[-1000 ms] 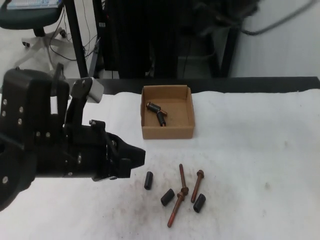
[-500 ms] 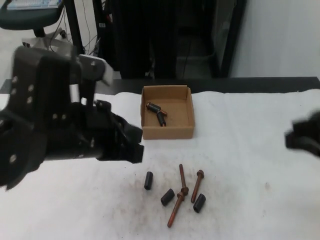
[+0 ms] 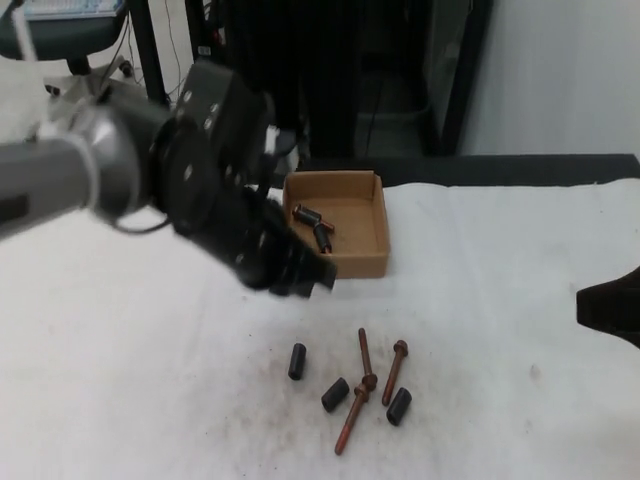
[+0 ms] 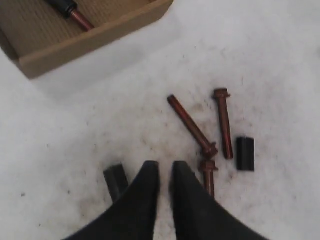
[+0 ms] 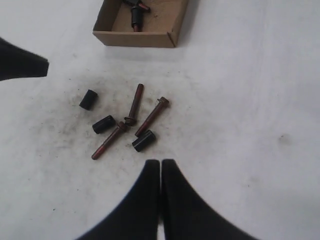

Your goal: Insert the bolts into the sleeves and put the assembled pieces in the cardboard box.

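Three copper bolts [image 3: 364, 385] and three black sleeves [image 3: 297, 360] lie loose on the white bench in front of the cardboard box [image 3: 335, 265]. Two assembled pieces [image 3: 312, 225] rest inside the box. My left gripper [image 3: 312, 277] hangs near the box's front left corner, slightly open and holding nothing; in its wrist view the gripper [image 4: 165, 167] is above a sleeve [image 4: 116, 181] and a bolt head [image 4: 207, 170]. My right gripper [image 5: 160, 164] is shut and empty, off to the right of the bolts [image 5: 134, 104] and sleeves [image 5: 144, 140]. The right arm [image 3: 610, 305] sits at the bench's right edge.
White cloth covers the bench, stained dark around the parts. A dark strip runs along the far edge behind the box. An office chair [image 3: 60, 40] and black frame legs stand beyond the bench. Open cloth lies to the right of the parts.
The left arm has swung away from the camera, forward and right, bringing its gripper close to the box's front. The right arm has come into view at the right edge.
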You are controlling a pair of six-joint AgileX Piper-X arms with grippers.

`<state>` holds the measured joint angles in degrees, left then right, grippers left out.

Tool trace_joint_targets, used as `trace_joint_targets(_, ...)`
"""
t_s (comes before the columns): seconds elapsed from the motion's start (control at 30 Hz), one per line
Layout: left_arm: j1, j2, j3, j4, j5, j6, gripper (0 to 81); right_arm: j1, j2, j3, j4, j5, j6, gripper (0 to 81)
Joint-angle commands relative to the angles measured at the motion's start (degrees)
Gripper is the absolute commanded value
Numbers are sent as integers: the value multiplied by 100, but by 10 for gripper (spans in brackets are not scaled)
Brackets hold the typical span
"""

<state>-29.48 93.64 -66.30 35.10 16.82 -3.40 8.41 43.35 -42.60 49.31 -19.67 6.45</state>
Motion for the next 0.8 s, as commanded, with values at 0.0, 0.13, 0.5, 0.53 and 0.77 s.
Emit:
trace_joint_targets(0.0, -19, 126, -252, 236, -141, 41, 262, 46, -32, -16, -73, -84, 12, 8)
trace_joint_targets(0.13, -19, 442, -526, 764, -744, 41, 416, 45, -138, -16, -73, -84, 12, 8)
trace_joint_targets(0.5, -239, 1005, -791, 1085, -1745, -66, 420, 45, -231, -16, -73, -84, 12, 8)
trace_joint_targets(0.53, -294, 1049, -791, 1106, -1745, -66, 420, 45, -231, -16, -73, -84, 12, 8)
trace_joint_targets(0.77, -620, 1180, -791, 1262, -1745, -98, 420, 45, -231, -16, -73, -84, 12, 8)
